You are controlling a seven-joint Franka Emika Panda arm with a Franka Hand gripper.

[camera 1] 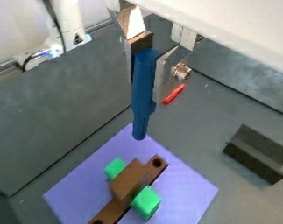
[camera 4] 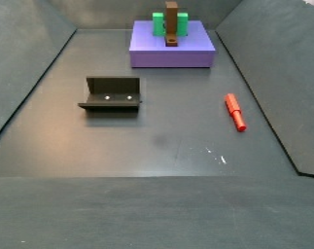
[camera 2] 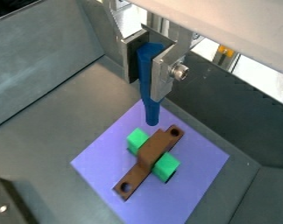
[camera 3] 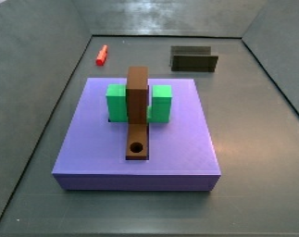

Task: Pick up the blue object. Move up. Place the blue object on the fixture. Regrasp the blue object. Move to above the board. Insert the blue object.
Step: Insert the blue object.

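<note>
Blue peg (camera 1: 143,92) is clamped in the gripper (camera 1: 150,54), hanging straight down from between the silver finger plates (camera 2: 165,70). The jaws are closed on its upper end, and you can see that in both wrist views. The peg's lower tip sits in the air over the lavender board (camera 1: 190,188), near the end of the brown bar (camera 1: 130,188) where the round hole (camera 1: 159,163) is. It's clearly not touching the board.

The bar runs across the board with a green block (camera 2: 134,139) on each side of it, snug up against it. In a side view the hole (camera 3: 138,147) shows at the bar's near end.

Neither side view catches the gripper or the peg at all, just the floor stuff. The dark U-shaped fixture (camera 4: 111,94) stands on the grey floor, well apart from the board (camera 4: 172,49). The red peg (camera 4: 233,112) lies flat on the floor off on the opposite side of the tray from the fixture. It also shows in a wrist view, behind the fingers.
</note>
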